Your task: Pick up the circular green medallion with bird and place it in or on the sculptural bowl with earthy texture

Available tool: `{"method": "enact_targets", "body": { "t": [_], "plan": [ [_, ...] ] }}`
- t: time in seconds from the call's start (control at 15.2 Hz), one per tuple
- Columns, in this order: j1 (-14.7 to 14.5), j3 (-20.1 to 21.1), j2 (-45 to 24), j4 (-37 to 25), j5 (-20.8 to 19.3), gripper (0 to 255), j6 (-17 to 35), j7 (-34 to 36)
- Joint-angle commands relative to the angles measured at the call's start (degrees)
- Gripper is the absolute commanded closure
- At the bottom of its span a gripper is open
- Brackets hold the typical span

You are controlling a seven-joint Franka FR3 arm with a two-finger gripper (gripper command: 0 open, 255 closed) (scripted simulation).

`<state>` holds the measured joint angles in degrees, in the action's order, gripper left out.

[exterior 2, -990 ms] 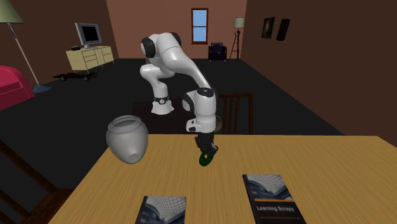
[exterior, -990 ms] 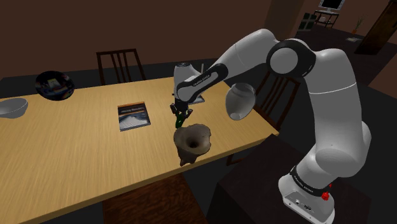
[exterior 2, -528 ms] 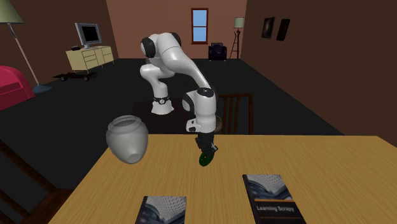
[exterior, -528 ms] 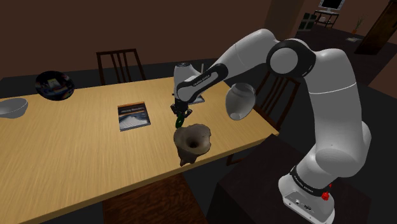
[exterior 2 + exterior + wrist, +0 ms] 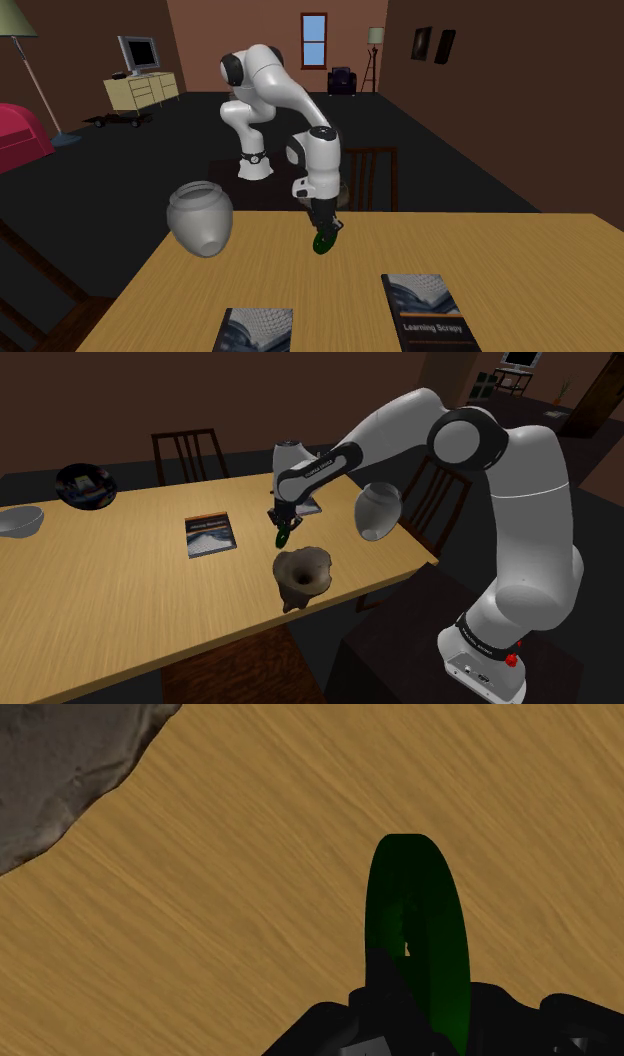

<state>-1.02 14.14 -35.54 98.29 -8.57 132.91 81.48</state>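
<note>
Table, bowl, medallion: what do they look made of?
Table: wood, matte, with fine grain streaks along it.
Bowl: rough grey-brown, pitted and creased like stone or unglazed clay; can't tell which.
Medallion: dark green, smooth, even surface; material open, maybe glazed ceramic or plastic.

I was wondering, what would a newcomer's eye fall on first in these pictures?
Probably the white arm arching over the wooden table, its black gripper holding a dark green medallion edge-on above the tabletop. Next, the rough brown bowl standing just below it in the shoulder view, and the pale grey jar at the table's right end there.
</note>
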Motion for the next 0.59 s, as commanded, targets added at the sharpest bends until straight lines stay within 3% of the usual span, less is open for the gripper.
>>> {"method": "enact_targets", "body": {
  "t": [0.0,0.53],
  "plan": [
    [0.14,0.22,1.10,0.10,0.27,255,-1.00,-0.10],
    [0.64,0.94,4.75,-0.74,1.30,255,-5.42,-0.61]
  ]
}}
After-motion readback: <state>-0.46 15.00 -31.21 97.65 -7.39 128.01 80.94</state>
